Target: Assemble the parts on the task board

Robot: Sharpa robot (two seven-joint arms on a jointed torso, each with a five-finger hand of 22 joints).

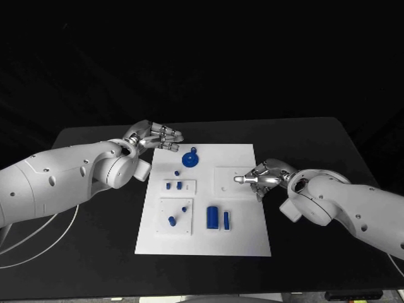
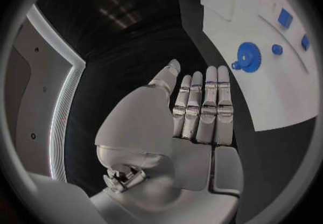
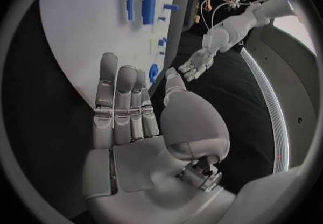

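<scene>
The task board lies flat in the middle of the black table, and everything else is placed from it. On its nearest part stand two upright blue blocks, a wide block and just beside it a narrow bar, with a small blue peg in a raised square plate to their side, toward the left arm. Farther along the board, two short blue pins sit close together in another raised plate, and a single blue stud stands just beyond them. Level with these pins, at the board's edge on the right arm's side, the right hand hovers over the board with its fingers extended side by side; it holds nothing, and its wrist view confirms a released, flat palm. Near the board's far end rests the blue gear, lying flat on the white surface. Just past the far corner on the left arm's side, the left hand hangs over the table beside the board, fingers straight and together, grasping nothing and apart from the gear.
</scene>
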